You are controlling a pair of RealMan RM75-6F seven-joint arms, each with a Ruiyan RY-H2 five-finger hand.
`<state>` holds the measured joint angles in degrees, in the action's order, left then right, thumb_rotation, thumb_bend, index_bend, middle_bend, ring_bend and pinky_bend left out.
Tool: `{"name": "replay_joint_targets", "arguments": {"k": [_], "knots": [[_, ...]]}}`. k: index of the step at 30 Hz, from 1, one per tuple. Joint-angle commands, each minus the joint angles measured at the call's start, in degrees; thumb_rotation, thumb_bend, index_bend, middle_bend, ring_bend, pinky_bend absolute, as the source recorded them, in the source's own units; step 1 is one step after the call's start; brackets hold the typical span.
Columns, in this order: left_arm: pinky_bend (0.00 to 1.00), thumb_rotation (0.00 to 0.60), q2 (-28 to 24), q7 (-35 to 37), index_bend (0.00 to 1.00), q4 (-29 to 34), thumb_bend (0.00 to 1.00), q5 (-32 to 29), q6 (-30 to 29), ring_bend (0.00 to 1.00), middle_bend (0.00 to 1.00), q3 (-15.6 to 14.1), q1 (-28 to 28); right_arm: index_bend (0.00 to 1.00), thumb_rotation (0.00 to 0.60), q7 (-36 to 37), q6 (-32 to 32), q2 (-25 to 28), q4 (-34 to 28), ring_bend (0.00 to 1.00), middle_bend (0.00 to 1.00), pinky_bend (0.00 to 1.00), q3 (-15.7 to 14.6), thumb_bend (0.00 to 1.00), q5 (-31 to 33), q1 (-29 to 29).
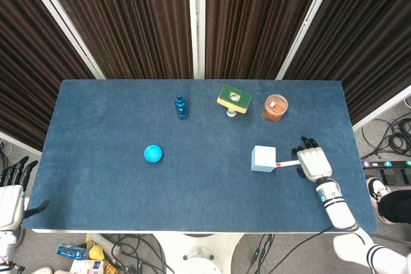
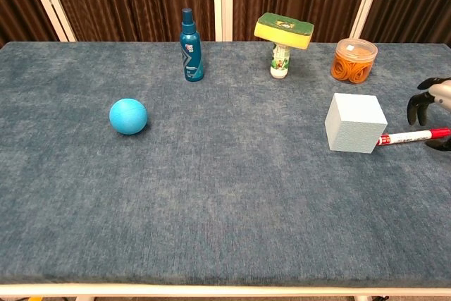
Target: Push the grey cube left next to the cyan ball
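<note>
The grey cube stands on the blue table, right of centre. Far to its left lies the cyan ball. My right hand hovers just right of the cube, above a red-capped marker that touches the cube's right side. Its fingers are spread and hold nothing; a small gap separates them from the cube. My left hand hangs off the table's left edge, fingers apart and empty, seen only in the head view.
Along the back stand a blue spray bottle, a yellow-green sponge balanced on a small bottle, and a jar of orange rubber bands. Bare cloth lies between cube and ball.
</note>
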<state>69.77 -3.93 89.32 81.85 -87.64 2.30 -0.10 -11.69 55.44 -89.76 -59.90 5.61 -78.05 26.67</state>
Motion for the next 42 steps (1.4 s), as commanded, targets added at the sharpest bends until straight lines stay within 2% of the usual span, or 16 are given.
{"name": "replay_joint_targets", "arguments": {"k": [1,8,21,27,31,42], "knots": [[0.13,0.600,0.0,0.1,0.18,-0.1,0.15,-0.1,0.0,0.12,0.16,0.0,0.1,0.44,0.600,0.7,-0.2,-1.1,1.2,0.10,0.44,0.14,-0.2,0.19,-0.1,0.5],[0.13,0.600,0.2,0.3,0.18,-0.4,0.15,-0.2,0.2,0.12,0.16,0.1,0.1,0.48,0.600,1.6,-0.5,-2.2,2.8,0.11,0.47,0.15,-0.4,0.20,-0.2,1.2],[0.13,0.600,0.4,0.5,0.18,-0.7,0.15,-0.5,0.4,0.12,0.16,0.1,0.3,0.50,0.600,2.9,-1.5,-3.4,4.7,0.12,0.49,0.15,-0.6,0.31,0.2,2.0],[0.13,0.600,0.5,0.6,0.18,-0.9,0.15,-0.4,0.2,0.12,0.16,0.2,0.4,0.59,0.600,3.7,-1.2,-3.5,5.2,0.17,0.55,0.17,-0.7,0.37,0.1,2.0],[0.13,0.600,0.4,0.6,0.18,-0.9,0.15,-0.3,0.2,0.12,0.16,0.2,0.4,0.65,0.600,4.5,-0.6,-2.7,4.5,0.20,0.59,0.18,-0.6,0.44,0.0,1.8],[0.13,0.600,0.3,0.1,0.18,-0.4,0.15,0.3,0.0,0.12,0.16,0.3,0.2,0.69,0.600,4.8,0.6,2.4,-0.7,0.21,0.62,0.19,-0.7,0.48,0.5,0.6]]}}
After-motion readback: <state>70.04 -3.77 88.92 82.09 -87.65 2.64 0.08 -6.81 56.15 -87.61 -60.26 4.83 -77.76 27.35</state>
